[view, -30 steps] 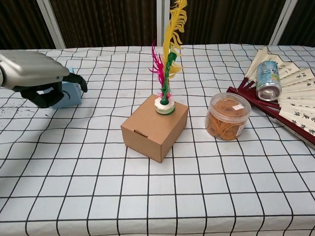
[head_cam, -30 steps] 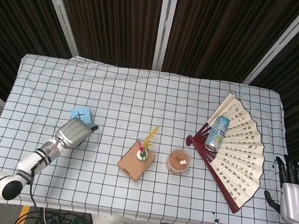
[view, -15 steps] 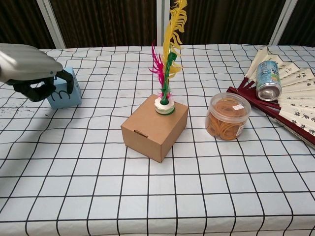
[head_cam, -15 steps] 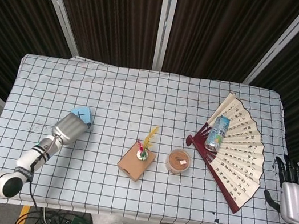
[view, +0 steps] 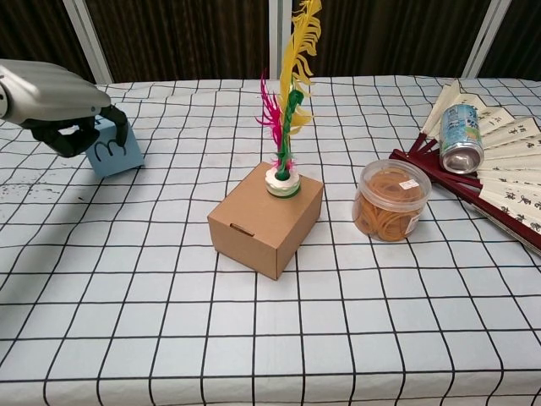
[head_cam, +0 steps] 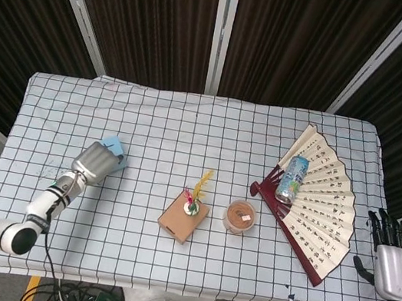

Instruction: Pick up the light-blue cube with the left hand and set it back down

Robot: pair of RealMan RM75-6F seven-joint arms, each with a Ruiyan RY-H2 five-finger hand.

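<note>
- Since a second ago, the light-blue cube (view: 115, 154) has been raised and tilted, one lower corner now seen clear of the cloth in the chest view; the left hand (view: 59, 106) has been drawn up and back with it.
- Left hand: dark fingers (view: 118, 127) are curled over the top and near face of the cube, which is gripped (a dark curly mark is shown on the face turned to the chest camera).
- Light-blue cube, location: held at the left side of the table (head_cam: 159, 124), well apart from the cardboard box; in the head view only its far edge (head_cam: 116, 142) is seen past the hand (head_cam: 95, 161).
- Right hand (head_cam: 395, 267): seen at the right edge of the head view, off the table's near right corner; fingers are held straight and apart, nothing in them.
- Cardboard box (view: 266, 217): set near the middle of the table, with a feathered shuttlecock (view: 290, 101) standing upright on its top (yellow, pink and green plumes).
- Clear tub (view: 390, 200): just to the right of the box, lidded, filled with what appear to be rubber bands.
- Paper fan (head_cam: 323, 207): spread open on the right side, printed with script.
- Drink can (view: 461, 138): laid on its side on the fan.
- Table covering: white cloth with a black grid.
</note>
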